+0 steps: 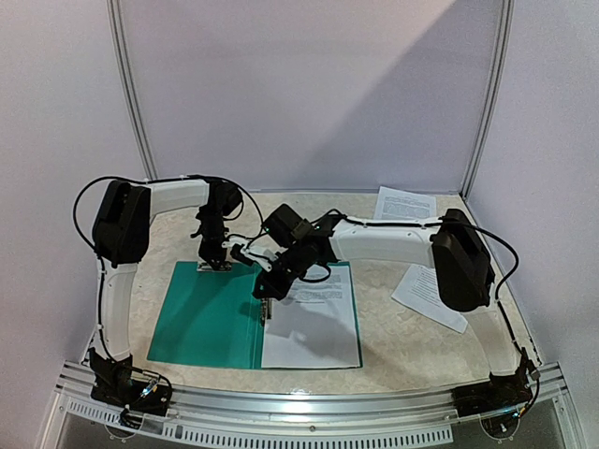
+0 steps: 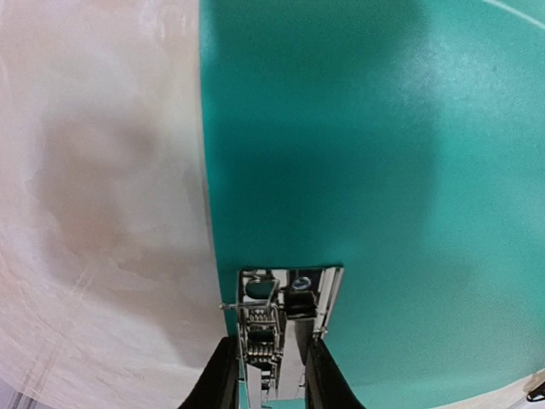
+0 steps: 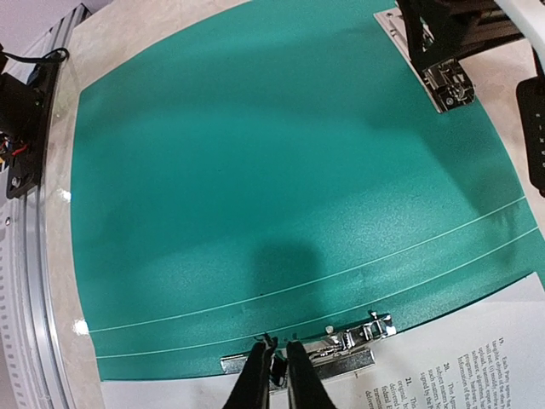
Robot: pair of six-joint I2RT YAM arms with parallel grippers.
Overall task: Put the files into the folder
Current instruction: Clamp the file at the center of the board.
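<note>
- Top external view: the folder (image 1: 201,318) lies open on the table (image 1: 412,351), teal flap to the left. One printed sheet (image 1: 314,332) is already on its right half.
- The left fingers (image 1: 215,263) are down at the flap's far edge. The right fingers (image 1: 265,307) are hovering over the spine, between the teal flap and the paper.
- The rest of the files (image 1: 426,297) sit off the folder's right side, one more far back (image 1: 404,202). Both are well apart from either arm's fingers and clearly nearer the right arm.
- Left wrist view: the left fingers (image 2: 223,383) are closed in on a far-edge clip (image 2: 281,319), one on each side and touching it. The clip bites the rim of the folder (image 2: 358,153), with bare table (image 2: 102,170) to its left.
- Right wrist view: the right fingers (image 3: 260,379) are drawn almost together, with only a sliver of gap. They are hovering over the spine clip (image 3: 341,345), not gripping it.
- That clip's long axis runs across the view, along the seam where the folder (image 3: 255,170) meets the sheet (image 3: 485,358), crosswise to the fingers.
- My call: everything turns on that clip. It lies along the spine, so the next file must slide in under it from the right, and the right arm is the one placed to fetch it.
</note>
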